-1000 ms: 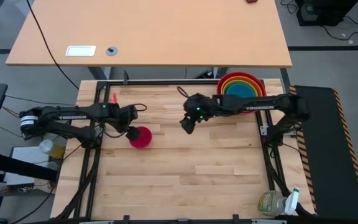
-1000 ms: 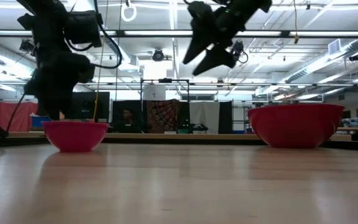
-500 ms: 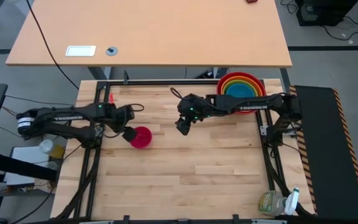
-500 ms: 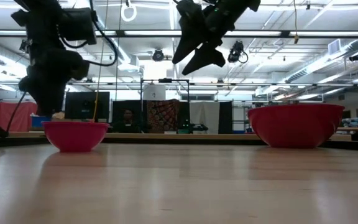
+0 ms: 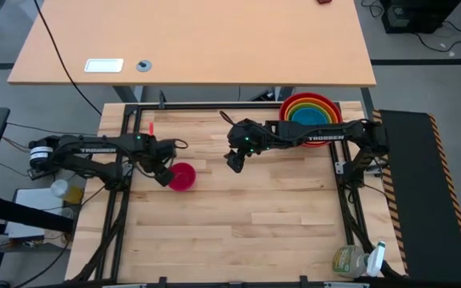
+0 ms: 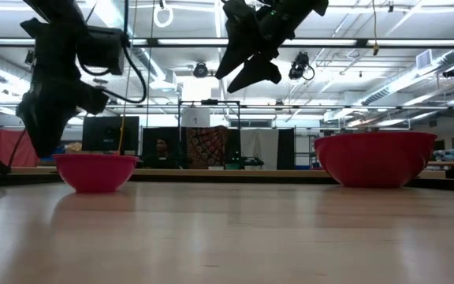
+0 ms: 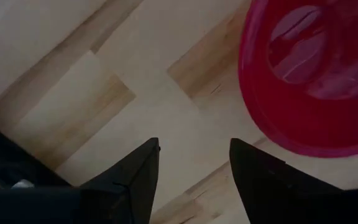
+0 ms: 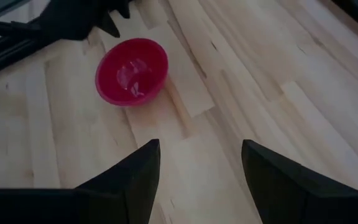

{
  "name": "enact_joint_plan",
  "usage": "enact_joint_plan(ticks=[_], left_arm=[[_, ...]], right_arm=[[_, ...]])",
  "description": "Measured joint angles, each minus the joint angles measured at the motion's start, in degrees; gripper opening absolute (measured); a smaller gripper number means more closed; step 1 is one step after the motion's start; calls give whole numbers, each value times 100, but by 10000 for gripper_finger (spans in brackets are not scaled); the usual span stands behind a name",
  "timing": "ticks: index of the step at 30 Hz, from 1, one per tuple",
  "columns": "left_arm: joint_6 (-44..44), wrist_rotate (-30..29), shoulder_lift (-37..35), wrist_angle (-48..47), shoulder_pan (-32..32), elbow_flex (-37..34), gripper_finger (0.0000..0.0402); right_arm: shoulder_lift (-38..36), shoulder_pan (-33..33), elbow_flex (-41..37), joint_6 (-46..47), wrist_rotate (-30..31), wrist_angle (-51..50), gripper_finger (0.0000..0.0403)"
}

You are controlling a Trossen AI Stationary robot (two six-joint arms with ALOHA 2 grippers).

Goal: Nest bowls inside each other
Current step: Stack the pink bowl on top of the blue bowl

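Observation:
A small pink bowl [image 5: 182, 176] stands upright on its base on the wooden table, left of the middle; it also shows in the low view [image 6: 94, 172]. My left gripper [image 5: 164, 174] hangs just off the bowl's left side, pointing down, open, with only bare table between its fingers [image 7: 194, 162]; the pink bowl [image 7: 316, 74] lies beside one finger. My right gripper [image 5: 234, 161] hovers open above the table's middle, slanting down toward the pink bowl [image 8: 131, 71]. At the far right corner the red bowl [image 5: 310, 112] holds the orange, green and blue bowls nested inside it.
Black frame rails [image 5: 346, 200] run along the table's left and right sides. A spray bottle [image 5: 358, 260] stands off the near right corner. Bare wood [image 5: 238, 224] spreads across the table's near half. In the low view the red bowl [image 6: 375, 158] stands at the right.
My left gripper has tipped and drifted a little down and toward the table's left edge, from over the pink bowl's left rim to just beside it. My right gripper has gone toward the table's left, nearer the pink bowl. The bowl has stayed where it was.

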Motion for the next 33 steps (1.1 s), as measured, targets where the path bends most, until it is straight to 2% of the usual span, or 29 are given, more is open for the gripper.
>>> enact_joint_plan(ticks=[4, 7, 12, 18, 21, 26, 33], left_arm=[[6, 67, 348, 521, -78, -2, 197], [-43, 286, 490, 1207, -162, -1, 197], [-401, 293, 652, 2258, -300, -1, 197], [-600, 289, 923, 3557, -412, 0, 197], [-630, 291, 966, 3779, -415, -6, 197], [-645, 302, 660, 3901, -417, -4, 197], [-601, 479, -216, 3963, -453, 1, 197]], right_arm=[[0, 1, 0, -24, -72, -84, 231], [0, -4, 0, -24, -275, -329, 231], [0, -4, -6, 14, -325, -737, 231], [20, -4, -174, 121, -407, -465, 231], [39, 15, -299, 127, -394, -170, 231], [46, 117, -633, 320, -342, 627, 231], [385, 241, -671, 427, -179, 1237, 231]])
